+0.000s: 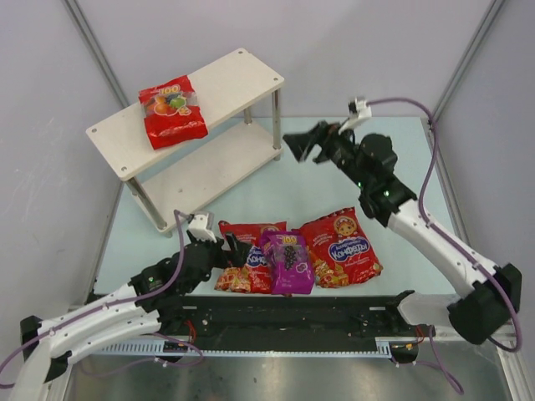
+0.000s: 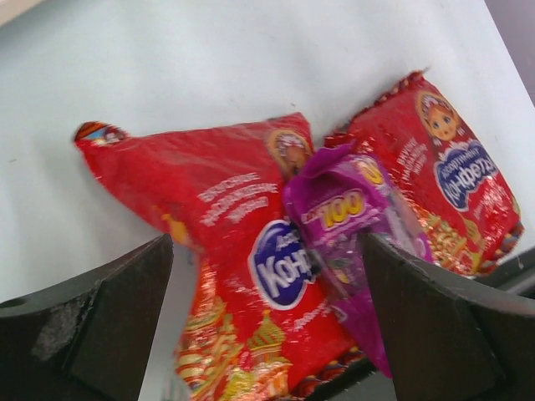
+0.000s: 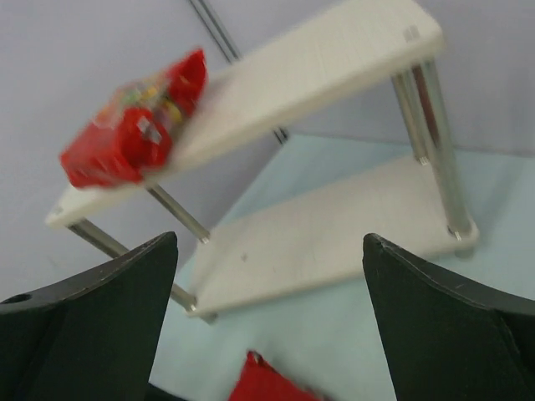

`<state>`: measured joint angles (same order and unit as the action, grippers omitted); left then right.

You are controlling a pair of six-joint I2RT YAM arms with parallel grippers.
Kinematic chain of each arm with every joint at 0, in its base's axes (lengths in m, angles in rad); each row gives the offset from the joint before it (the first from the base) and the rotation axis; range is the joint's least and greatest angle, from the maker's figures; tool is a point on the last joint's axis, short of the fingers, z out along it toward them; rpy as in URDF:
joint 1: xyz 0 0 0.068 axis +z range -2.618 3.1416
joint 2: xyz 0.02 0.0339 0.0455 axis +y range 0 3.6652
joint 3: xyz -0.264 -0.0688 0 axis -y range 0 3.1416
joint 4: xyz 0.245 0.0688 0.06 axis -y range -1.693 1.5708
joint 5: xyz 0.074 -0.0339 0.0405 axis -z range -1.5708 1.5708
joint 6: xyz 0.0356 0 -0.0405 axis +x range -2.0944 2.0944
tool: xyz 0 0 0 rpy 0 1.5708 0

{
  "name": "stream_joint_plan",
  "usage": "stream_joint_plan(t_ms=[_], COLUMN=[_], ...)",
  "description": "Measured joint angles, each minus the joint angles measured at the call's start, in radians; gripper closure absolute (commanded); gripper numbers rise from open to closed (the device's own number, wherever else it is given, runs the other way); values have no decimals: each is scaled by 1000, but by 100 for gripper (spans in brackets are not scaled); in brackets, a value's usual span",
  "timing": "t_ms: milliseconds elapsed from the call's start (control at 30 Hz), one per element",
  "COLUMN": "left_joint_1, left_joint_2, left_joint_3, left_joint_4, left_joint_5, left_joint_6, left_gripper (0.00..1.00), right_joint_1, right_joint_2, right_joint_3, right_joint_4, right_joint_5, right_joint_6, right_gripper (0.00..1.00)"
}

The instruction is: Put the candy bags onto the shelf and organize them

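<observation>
Pale green table (image 1: 334,180) between grey walls. At far left, set at an angle, two-tier wooden shelf (image 1: 238,79); on its top board, toward the left end, fruit-print red bag (image 1: 171,110). Along the near edge, lying flat: first red bag (image 1: 242,251), purple bag (image 1: 287,262) overlapping it, second red bag (image 1: 341,248) just beside. Left gripper (image 1: 224,248) spread wide, low, at the first red bag's left edge. Right gripper (image 1: 299,142) agape, empty, near the shelf's right end.

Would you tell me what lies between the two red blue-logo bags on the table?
The purple bag, resting partly on one red bag; the top view shows it.
</observation>
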<state>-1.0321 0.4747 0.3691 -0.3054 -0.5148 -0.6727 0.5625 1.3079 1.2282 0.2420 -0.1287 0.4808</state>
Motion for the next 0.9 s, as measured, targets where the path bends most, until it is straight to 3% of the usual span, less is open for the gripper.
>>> stream_joint_plan(t_ms=[300,667,900], left_joint_1=[-143,-280,-302], left_joint_2=[397,694,807], left_joint_3=[259,314,333], left_joint_4=[83,47,34], left_joint_5=[21,9,10], left_joint_6=[11,-184,-256], left_gripper=[0,3,53], right_joint_1=[3,-122,-143], right_joint_2=[-203,-444,-451], right_joint_3=[-462,-519,-563], right_joint_4=[-248,-314,-323], right_joint_5=[187,282,266], right_joint_6=[-7,16,21], right_gripper=[4,4,4])
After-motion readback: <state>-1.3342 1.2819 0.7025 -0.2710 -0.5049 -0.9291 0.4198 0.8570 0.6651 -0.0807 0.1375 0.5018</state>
